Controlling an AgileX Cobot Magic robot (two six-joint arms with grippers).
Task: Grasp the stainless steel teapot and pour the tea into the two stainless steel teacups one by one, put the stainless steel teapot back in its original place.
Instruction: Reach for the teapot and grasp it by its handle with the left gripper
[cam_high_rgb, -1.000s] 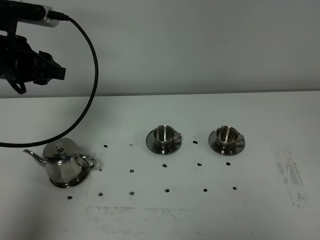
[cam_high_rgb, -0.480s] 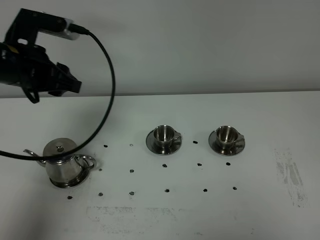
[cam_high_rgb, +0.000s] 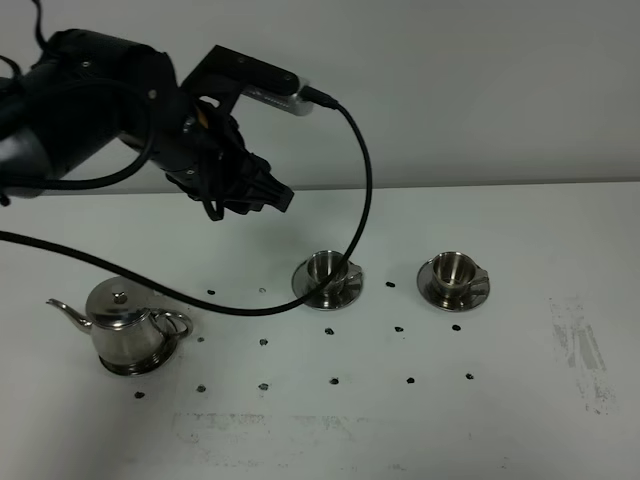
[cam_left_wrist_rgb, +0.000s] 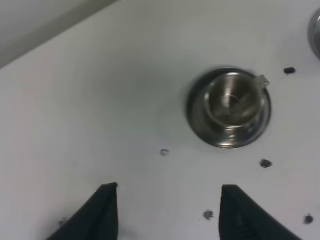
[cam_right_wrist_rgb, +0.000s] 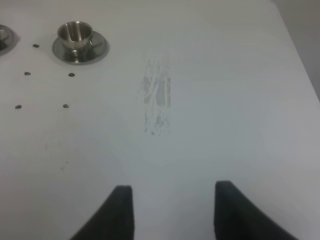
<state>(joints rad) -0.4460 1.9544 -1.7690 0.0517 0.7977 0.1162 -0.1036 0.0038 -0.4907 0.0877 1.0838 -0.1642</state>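
Note:
The stainless steel teapot (cam_high_rgb: 125, 335) stands on its round saucer (cam_high_rgb: 150, 366) at the front left, spout pointing left. Two steel teacups on saucers stand mid-table: the left one (cam_high_rgb: 325, 270), also in the left wrist view (cam_left_wrist_rgb: 232, 102), and the right one (cam_high_rgb: 455, 270), also in the right wrist view (cam_right_wrist_rgb: 76, 34). The left cup looks empty; no tea shows. My left gripper (cam_high_rgb: 268, 192) hangs in the air behind and left of the left cup, open and empty (cam_left_wrist_rgb: 170, 212). My right gripper (cam_right_wrist_rgb: 175, 212) is open and empty over the table's right part.
The left arm's black cable (cam_high_rgb: 355, 200) loops down in front of the left cup. Small black dots (cam_high_rgb: 263, 342) mark the white table. A grey scuff (cam_high_rgb: 578, 350) lies at the right, also in the right wrist view (cam_right_wrist_rgb: 157, 97). A pale wall stands behind.
My left arm has swung from the far left toward the middle and now hangs behind the left cup. The teapot and cups have not moved.

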